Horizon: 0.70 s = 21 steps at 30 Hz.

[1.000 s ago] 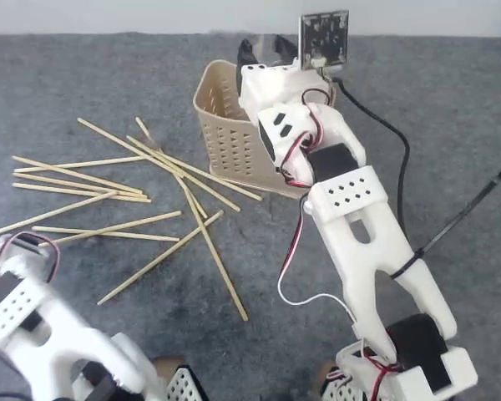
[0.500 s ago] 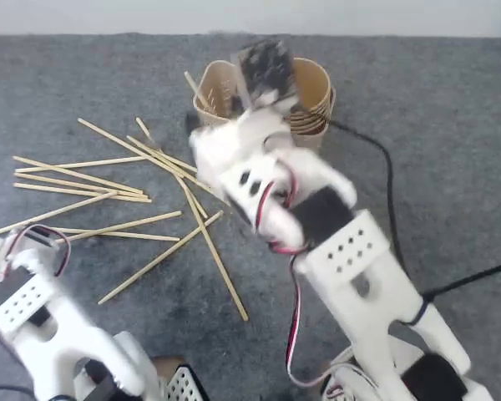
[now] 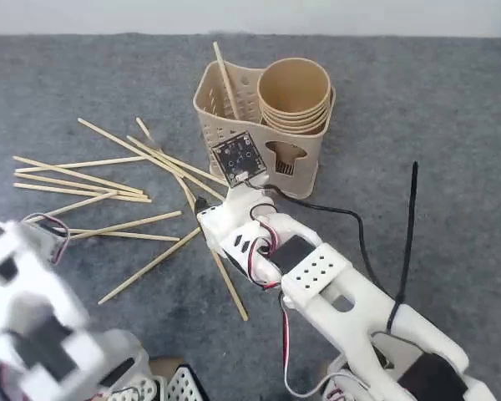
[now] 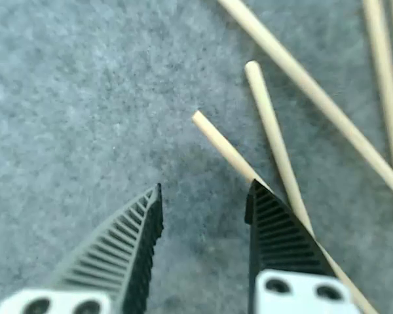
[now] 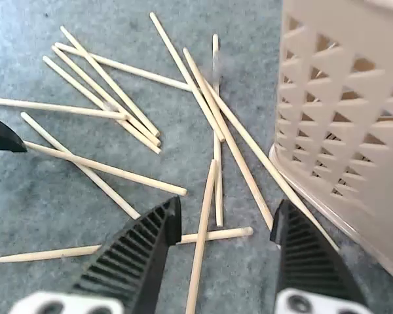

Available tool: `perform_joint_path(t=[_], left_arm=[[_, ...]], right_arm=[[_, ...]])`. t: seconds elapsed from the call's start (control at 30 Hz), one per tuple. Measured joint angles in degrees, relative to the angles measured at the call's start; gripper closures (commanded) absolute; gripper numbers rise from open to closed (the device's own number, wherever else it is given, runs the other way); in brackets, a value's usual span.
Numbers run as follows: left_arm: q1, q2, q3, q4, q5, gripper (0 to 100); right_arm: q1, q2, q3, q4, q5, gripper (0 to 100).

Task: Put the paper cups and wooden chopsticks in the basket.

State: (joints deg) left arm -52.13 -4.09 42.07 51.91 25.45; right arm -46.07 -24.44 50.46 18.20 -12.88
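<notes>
Overhead, a beige perforated basket [image 3: 207,125] stands upright on a grey felt mat [image 3: 451,125], towards the far middle. A nested stack of paper cups [image 3: 296,119] fills its right compartment, and one chopstick [image 3: 225,79] leans upright in the left one. More than a dozen other chopsticks [image 3: 117,193] lie scattered on the mat to the basket's left, many crossing over each other. The white right arm [image 3: 317,276] stretches from the near edge towards the basket, and a small circuit board [image 3: 238,159] on its wrist covers part of the basket's front wall. A black cable [image 3: 376,251] trails beside this arm. The right gripper [image 5: 227,203] hangs wide open and empty above crossed sticks, with the basket just beside it; one stick runs right up to the basket's foot. The left arm [image 3: 33,334] sits at the near left corner. The left gripper [image 4: 205,188] is also spread open, holding nothing, low over the mat, with a stick's end lying between its jaws and passing beneath one finger.
</notes>
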Motion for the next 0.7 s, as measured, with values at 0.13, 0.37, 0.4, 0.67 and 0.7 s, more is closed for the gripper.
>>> perform_joint_path(t=[0.13, 0.37, 0.4, 0.67, 0.7], left_arm=[[0.00, 14.15, -12.75, 6.24, 0.70, 80], [0.18, 26.46, -29.36, 17.76, 4.13, 80], [0.18, 26.81, -29.98, 18.37, 4.13, 80], [0.26, 23.65, -27.87, 18.11, 1.14, 80], [0.35, 22.33, -26.37, 17.32, 1.14, 80]], right_arm=[[-0.09, 0.00, 0.00, -0.44, 0.00, 76.8], [-0.18, 0.00, 0.00, -0.62, 0.00, 76.8], [-0.18, 0.00, 0.00, -0.62, 0.00, 76.8], [-0.18, 0.00, 0.00, -0.62, 0.00, 76.8], [-0.18, 0.00, 0.00, -0.62, 0.00, 76.8]])
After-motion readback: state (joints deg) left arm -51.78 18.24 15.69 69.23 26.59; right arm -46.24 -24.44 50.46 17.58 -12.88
